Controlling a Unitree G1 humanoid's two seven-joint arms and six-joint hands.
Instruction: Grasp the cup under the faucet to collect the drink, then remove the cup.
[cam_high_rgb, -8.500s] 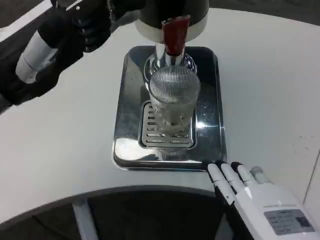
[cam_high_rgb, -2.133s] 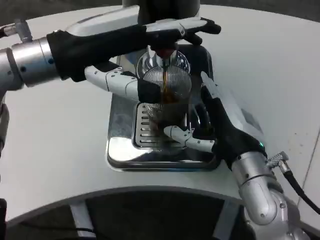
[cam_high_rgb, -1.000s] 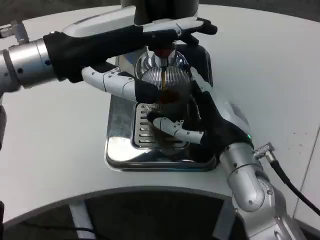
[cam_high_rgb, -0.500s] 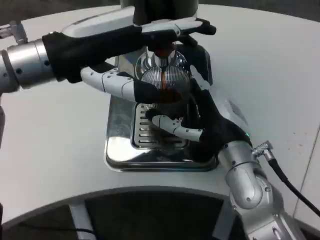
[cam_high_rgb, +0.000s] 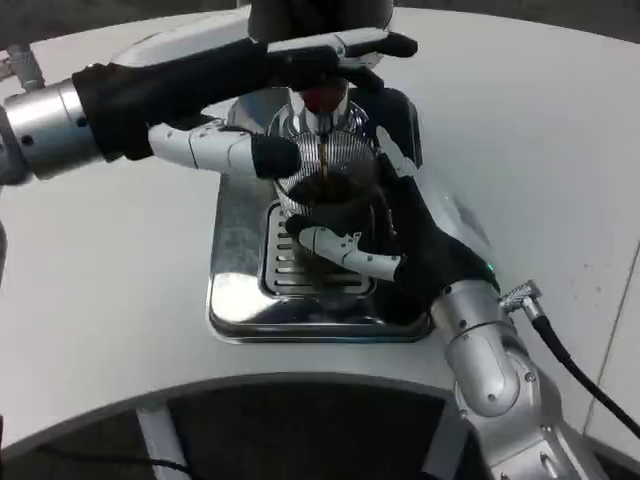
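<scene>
From the head view, the cup stands on the grated drip tray, directly beneath the red faucet, with a thin brown stream falling into the dark drink inside it. My right hand wraps the cup from its right side, thumb across its front (glass ribs show above it). My left hand reaches over the cup, fingers pressed on the faucet lever. The tray sits on the white desk.
</scene>
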